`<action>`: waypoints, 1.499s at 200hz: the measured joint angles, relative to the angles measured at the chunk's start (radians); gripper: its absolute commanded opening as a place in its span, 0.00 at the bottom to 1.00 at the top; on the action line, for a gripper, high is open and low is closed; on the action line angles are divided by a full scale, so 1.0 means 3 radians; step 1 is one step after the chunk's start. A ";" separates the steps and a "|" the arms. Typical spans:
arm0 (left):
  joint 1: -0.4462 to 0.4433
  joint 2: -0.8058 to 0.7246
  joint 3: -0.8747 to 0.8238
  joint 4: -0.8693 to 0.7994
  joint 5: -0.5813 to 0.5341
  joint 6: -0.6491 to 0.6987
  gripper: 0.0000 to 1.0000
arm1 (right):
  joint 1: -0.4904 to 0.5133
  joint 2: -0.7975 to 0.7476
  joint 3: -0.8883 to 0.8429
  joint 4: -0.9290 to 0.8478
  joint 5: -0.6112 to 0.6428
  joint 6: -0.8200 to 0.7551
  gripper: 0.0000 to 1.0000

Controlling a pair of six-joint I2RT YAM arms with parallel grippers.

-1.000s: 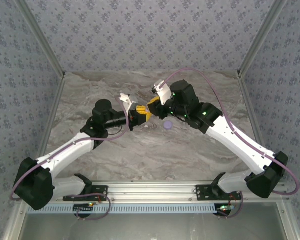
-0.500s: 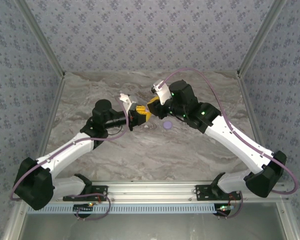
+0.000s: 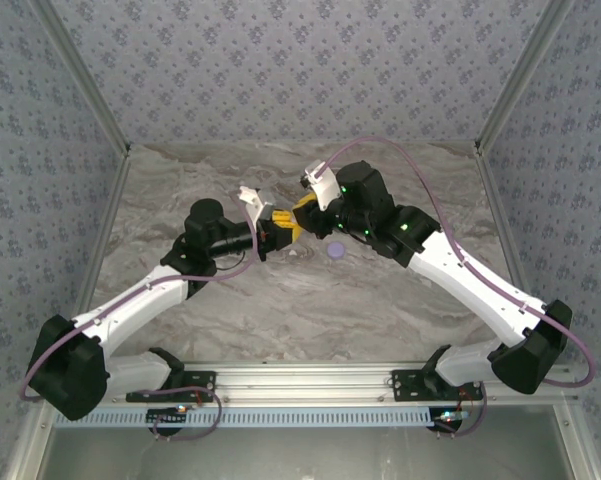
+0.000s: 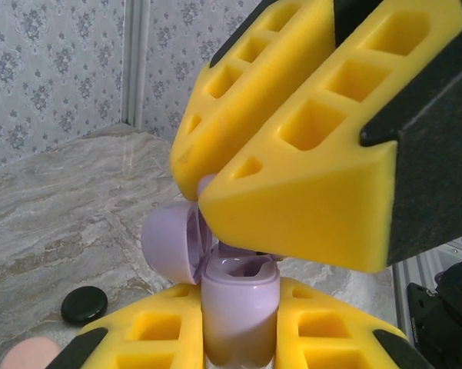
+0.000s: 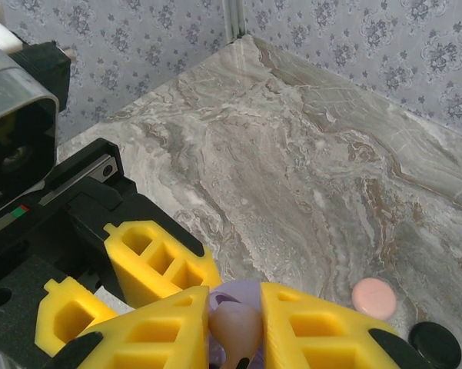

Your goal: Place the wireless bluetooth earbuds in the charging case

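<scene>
My left gripper [image 4: 238,334] is shut on a lilac charging case [image 4: 240,307], held upright with its round lid [image 4: 167,247] hinged open to the left. My right gripper [image 5: 237,332] is shut on a pale pinkish earbud [image 5: 235,323] and holds it just above the case's open mouth [image 5: 250,290]. From the left wrist camera, the right gripper's yellow fingers [image 4: 292,161] hang close over the case and hide the earbud. In the top view the two grippers meet at mid-table, left [image 3: 278,228] and right [image 3: 302,211].
A lilac disc [image 3: 335,250] lies on the marble table just right of the grippers. A pink disc [image 5: 374,297] and a black disc [image 5: 434,344] lie close together on the table, and they also show in the left wrist view, black [image 4: 84,304] and pink [image 4: 27,357]. Patterned walls enclose the table.
The right gripper has edged slightly left, closer over the case. The left arm has stayed still.
</scene>
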 measured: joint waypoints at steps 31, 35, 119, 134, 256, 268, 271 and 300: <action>0.0000 0.0001 0.0000 0.0067 -0.0032 -0.0061 0.00 | 0.0001 0.0000 0.0000 0.0056 0.0027 0.0000 0.24; 0.0000 0.0001 0.0000 0.0078 -0.0033 -0.0076 0.00 | 0.0004 0.0000 0.0000 0.0069 0.0037 0.0000 0.24; 0.0000 0.0140 0.0000 0.0312 -0.0083 -0.0266 0.00 | 0.0003 0.0001 0.0000 0.0223 0.0188 -0.0005 0.24; 0.0000 0.0146 0.0000 0.0320 -0.0085 -0.0287 0.00 | 0.0003 0.0001 0.0000 0.0231 0.0206 -0.0015 0.24; 0.0000 0.0156 0.0000 0.0348 -0.0107 -0.0371 0.00 | 0.0000 0.0064 -0.0032 0.0249 0.0276 -0.0066 0.24; 0.0000 0.0163 0.0000 0.0350 -0.0109 -0.0378 0.00 | 0.0000 0.0064 -0.0039 0.0248 0.0276 -0.0066 0.24; 0.0000 0.0164 0.0000 0.0351 -0.0109 -0.0378 0.00 | 0.0000 0.0064 -0.0042 0.0248 0.0276 -0.0066 0.24; 0.0000 0.0174 0.0000 0.0370 -0.0111 -0.0390 0.00 | -0.0001 0.0064 -0.0056 0.0249 0.0276 -0.0065 0.24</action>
